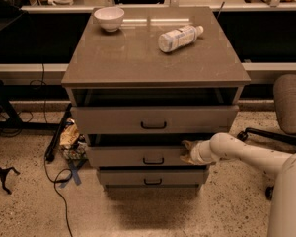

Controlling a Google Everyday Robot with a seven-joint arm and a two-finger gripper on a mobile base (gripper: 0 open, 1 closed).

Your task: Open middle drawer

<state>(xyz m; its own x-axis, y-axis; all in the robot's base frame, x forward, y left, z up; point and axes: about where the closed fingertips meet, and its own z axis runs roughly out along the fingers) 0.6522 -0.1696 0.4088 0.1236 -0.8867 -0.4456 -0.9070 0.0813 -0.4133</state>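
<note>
Right of the dark bar handle (153, 160) on the middle drawer (123, 156), the pincer (187, 152) sits at that front's upper edge, seemingly to hook and pull it, though whether it is clenched I cannot tell, while bare floor (153, 214) before the drawer leaves room to slide out.

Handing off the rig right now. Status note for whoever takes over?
Pincer: at the right end of the middle drawer front, near its top edge. It is right of the bar handle, not on it.
Done: the arm is at the correct drawer.
Left: the rest of the pull, if any. The drawer is already partly out.
</note>
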